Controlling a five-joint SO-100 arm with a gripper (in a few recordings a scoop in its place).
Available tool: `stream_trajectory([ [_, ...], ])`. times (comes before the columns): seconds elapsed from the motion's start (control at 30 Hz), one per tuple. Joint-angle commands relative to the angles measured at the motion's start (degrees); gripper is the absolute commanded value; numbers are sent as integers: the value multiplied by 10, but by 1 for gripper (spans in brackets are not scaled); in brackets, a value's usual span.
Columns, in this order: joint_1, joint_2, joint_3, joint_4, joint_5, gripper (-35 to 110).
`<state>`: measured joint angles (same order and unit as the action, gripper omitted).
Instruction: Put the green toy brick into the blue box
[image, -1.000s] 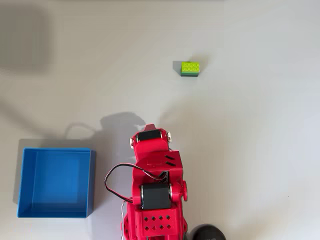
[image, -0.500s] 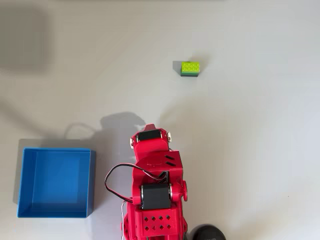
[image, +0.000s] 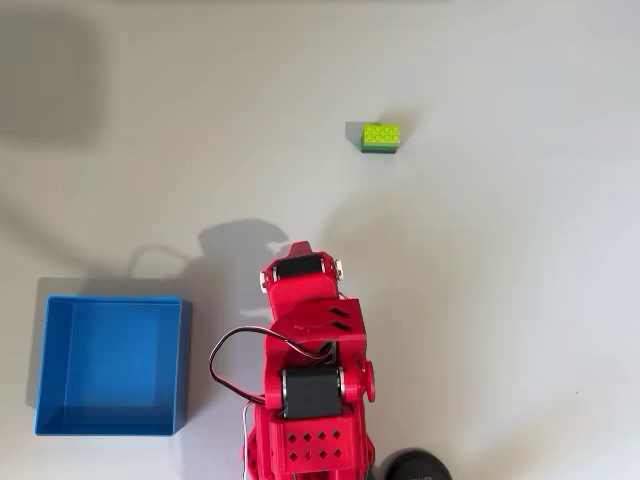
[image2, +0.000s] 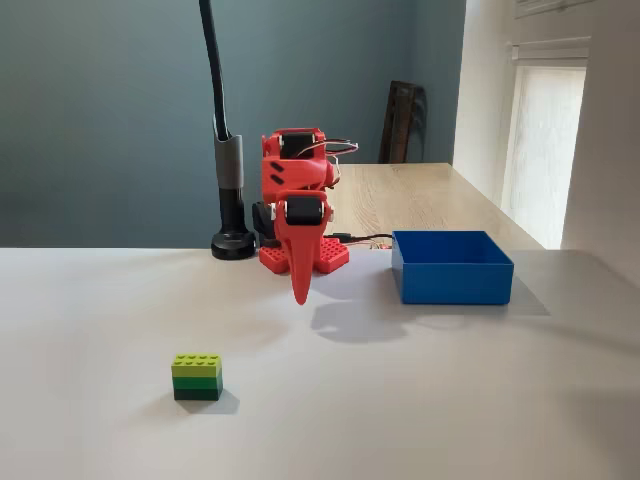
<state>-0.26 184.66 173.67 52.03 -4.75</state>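
While the small lime-over-dark-green studded plastic brick (image2: 197, 377) sat untouched on the pale surface (image: 500, 300), the task had barely begun: reaching, grasping and carrying were all left. The red claw (image2: 299, 290) hung pointing downward near the arm's base, apparently closed to a point and empty (well apart from the brick). The square, shallow bright blue plastic box (image: 110, 365) lay empty beside the arm. A black lamp stand (image2: 232, 200) stood behind; nothing blocked the way.
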Motion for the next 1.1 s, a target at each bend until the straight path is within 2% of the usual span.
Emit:
stream_trajectory([
  [0.0, -1, -25, -73, -4, -17, 0],
  [0.43, 90, -413, -373, 9, -16, 1],
  [0.57, 100, -520, -496, 72, -25, 17],
  [0.77, 112, -644, -654, 150, -22, 21],
  [1.07, 147, -771, -779, 161, -41, 23],
])
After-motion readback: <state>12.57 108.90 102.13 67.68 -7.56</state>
